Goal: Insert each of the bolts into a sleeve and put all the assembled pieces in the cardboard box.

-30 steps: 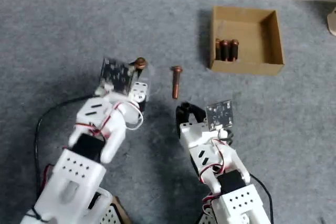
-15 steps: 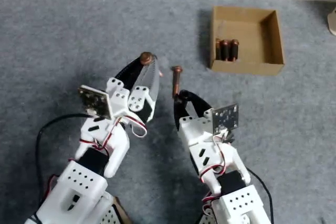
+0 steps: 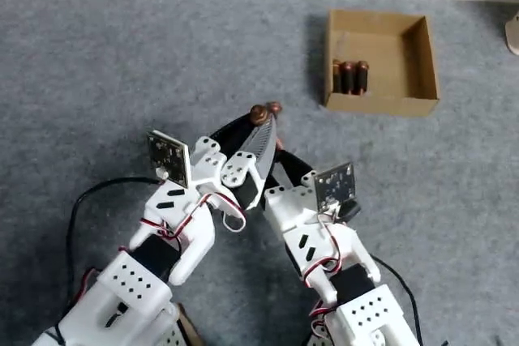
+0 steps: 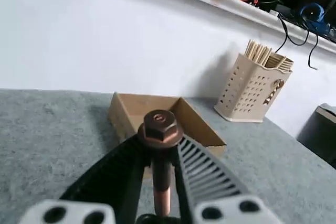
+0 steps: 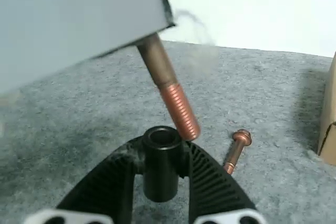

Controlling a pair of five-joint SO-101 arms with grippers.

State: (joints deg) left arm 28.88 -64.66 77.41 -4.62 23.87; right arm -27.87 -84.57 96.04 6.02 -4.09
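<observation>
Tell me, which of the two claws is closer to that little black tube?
Right. The right gripper is shut on the black sleeve itself; the left gripper sits higher, holding a bolt whose threaded tip is close to the sleeve's open top.

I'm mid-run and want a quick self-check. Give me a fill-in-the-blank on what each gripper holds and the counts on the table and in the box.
1. The left gripper is shut on a ____.
2. The right gripper is shut on a black ____.
3. The cardboard box holds ____ assembled pieces.
4. The count of loose bolts lying on the carpet is ____.

Missing words: bolt; sleeve; three; one.
</observation>
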